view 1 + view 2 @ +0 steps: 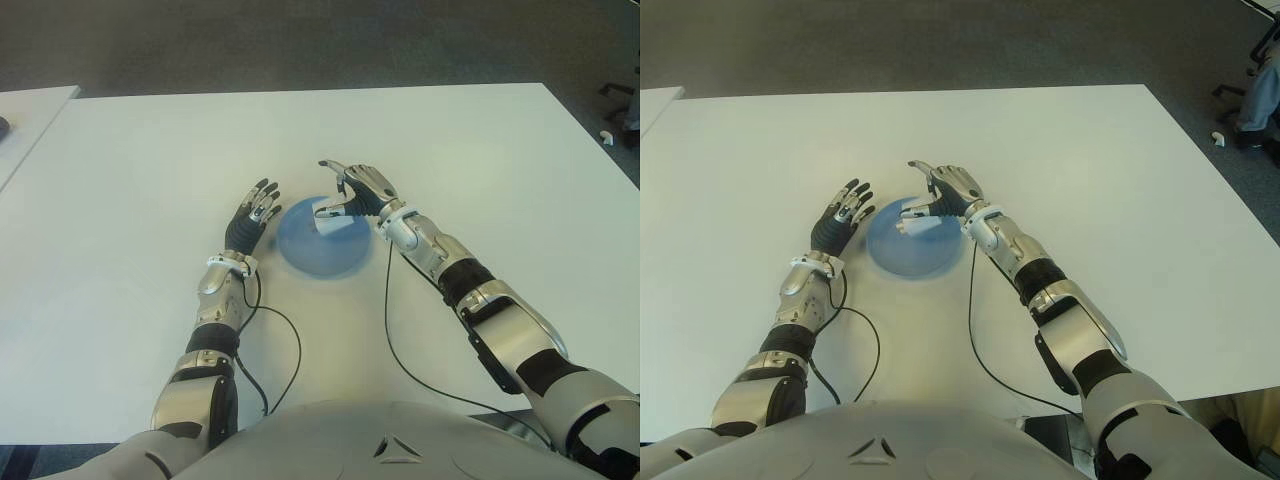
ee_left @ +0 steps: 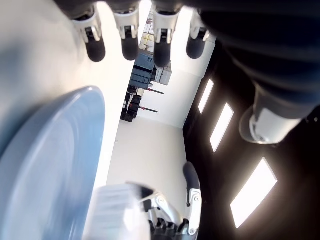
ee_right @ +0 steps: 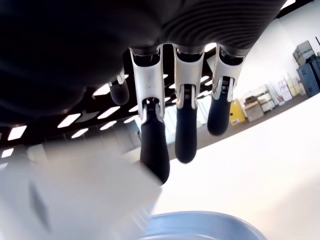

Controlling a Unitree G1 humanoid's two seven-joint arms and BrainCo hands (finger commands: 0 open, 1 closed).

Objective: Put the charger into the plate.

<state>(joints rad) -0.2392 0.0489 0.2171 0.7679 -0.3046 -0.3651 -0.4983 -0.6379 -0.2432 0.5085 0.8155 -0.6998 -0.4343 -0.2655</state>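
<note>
- Right wrist view: right hand [image 3: 170, 145] over the plate [image 3: 205, 227], fingers mostly extended, white charger [image 3: 75, 195] let go below the opened thumb and fingers, so no longer holding it.
- Seen from the head: same right hand [image 1: 362, 190] at about one o'clock on the plate [image 1: 300, 250], palm turned down and inward, index finger stretched toward eleven o'clock, forearm running back toward five o'clock.
- Charger [image 1: 330, 216] just above or barely on the plate's upper middle; touching or not, cannot tell.
- Left hand [image 1: 253, 215] at nine o'clock of the plate, just beside its rim, fingers spread and straight, holding nothing, pointing to one o'clock.
- White table [image 1: 150, 160] beneath everything, two black cables [image 1: 390, 340] trailing from the wrists toward the body.
- Likely risk: a release from any height could tip the charger onto an edge and send it sliding toward the rim, given the shallow, smooth dish.
- Second risk: a thin pinch may have let the block twist on opening.
- Third: a sideways pull-out could nudge the plate into the neighbouring left hand.
</note>
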